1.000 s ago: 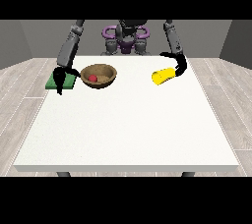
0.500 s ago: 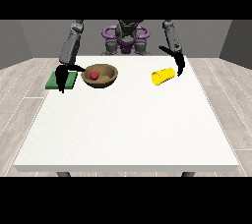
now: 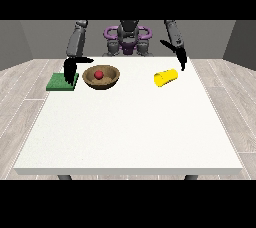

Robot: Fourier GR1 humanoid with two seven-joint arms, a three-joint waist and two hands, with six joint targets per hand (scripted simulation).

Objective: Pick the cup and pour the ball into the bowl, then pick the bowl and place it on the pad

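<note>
A yellow cup [image 3: 165, 77] lies on its side on the white table [image 3: 130, 132] at the back right. A brown bowl [image 3: 101, 77] stands at the back left with a red ball [image 3: 99, 74] inside it. Just left of the bowl lies a green pad [image 3: 62, 82]. The hand at the view's right [image 3: 178, 54] hangs in the air above and right of the cup, fingers straight, holding nothing. Over the pad's right edge, close to the bowl's left rim, the hand at the view's left [image 3: 70, 67] points down with its thumb spread towards the bowl.
The robot's purple and grey torso [image 3: 128, 39] stands behind the table's far edge. The table's white surface stretches from the objects to the front edge.
The hand at the view's right has let go of the cup and risen away from it; the cup now lies alone on the table. The other hand has shifted slightly over the pad.
</note>
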